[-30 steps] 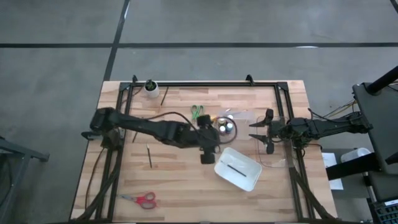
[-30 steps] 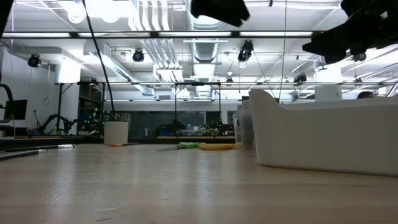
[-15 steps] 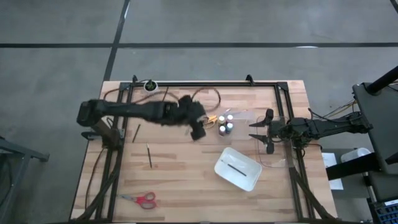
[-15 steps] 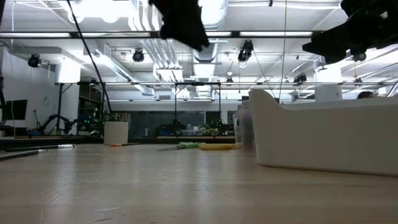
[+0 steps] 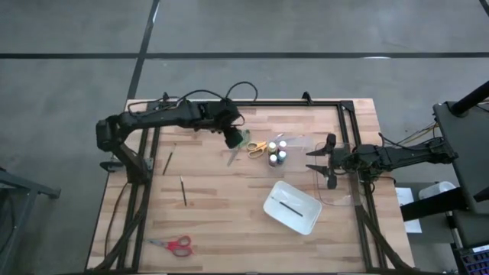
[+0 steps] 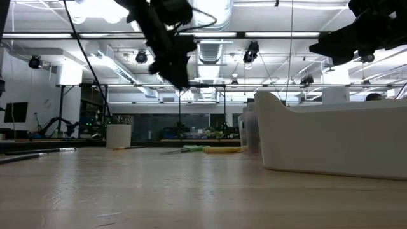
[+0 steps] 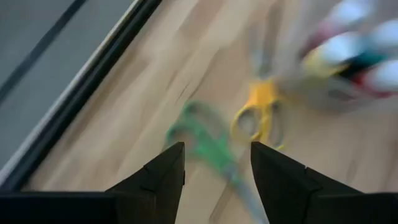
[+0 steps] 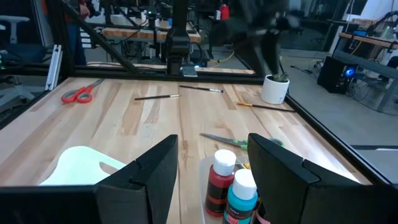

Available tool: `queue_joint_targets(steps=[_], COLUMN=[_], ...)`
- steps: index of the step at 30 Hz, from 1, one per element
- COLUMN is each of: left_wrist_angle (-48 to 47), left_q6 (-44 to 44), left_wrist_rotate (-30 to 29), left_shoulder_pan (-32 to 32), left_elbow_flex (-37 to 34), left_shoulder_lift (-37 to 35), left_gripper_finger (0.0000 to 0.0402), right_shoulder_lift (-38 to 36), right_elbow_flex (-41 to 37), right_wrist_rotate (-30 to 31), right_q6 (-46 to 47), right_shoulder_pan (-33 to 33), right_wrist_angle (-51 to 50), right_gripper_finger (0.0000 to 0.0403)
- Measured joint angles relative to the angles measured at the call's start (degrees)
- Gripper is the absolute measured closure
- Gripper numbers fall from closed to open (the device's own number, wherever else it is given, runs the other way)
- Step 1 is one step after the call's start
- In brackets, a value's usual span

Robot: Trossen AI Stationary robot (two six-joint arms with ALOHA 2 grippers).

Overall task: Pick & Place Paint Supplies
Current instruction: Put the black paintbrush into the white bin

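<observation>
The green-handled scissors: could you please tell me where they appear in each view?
High: green-handled scissors under the left gripper, far side.
Low: a thin green sliver far back.
Left wrist: blurred, ahead of the open fingers.
Right wrist: blade and handle beyond the bottles.
Shared landmark: yellow-handled scissors beside them.

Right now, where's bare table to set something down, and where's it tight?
Free: the wood between the red scissors and the white tray; also the strip beyond the paint bottles. Crowded: green scissors, yellow scissors and bottles cluster under the left gripper.
</observation>
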Motion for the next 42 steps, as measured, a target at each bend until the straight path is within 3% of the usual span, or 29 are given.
queue_joint_targets(steps=[5,11,14,23,42], left_wrist_angle=[-7.43,-17.71,-17.33,-4.71,11.50], left_q6=[-13.41,-24.12,-28.89,-29.80,-32.50], left_wrist_rotate=[-11.72,-16.99,-20.04,-12.96,-11.98], left_shoulder_pan=[3.60,7.28,8.07,12.72,13.74], left_elbow_flex=[-2.80,-3.00,-5.46,-17.17,-28.29], left_shoulder_lift=[-0.68,0.95,1.09,1.28,1.33], left_gripper_finger=[0.0218,0.0218,0.0218,0.0218,0.0218], right_shoulder_lift=[0.01,0.01,0.01,0.01,0.01], right_elbow_flex=[0.00,0.00,0.00,0.00,0.00], right_wrist_rotate=[-0.01,0.01,0.01,0.01,0.01], right_q6=[-0.02,0.08,0.01,-0.02,0.03], right_shoulder_pan=[0.01,-0.01,-0.01,-0.01,-0.01], right_wrist_angle=[0.00,0.00,0.00,0.00,0.00], right_gripper_finger=[0.0211,0.0211,0.0211,0.0211,0.0211])
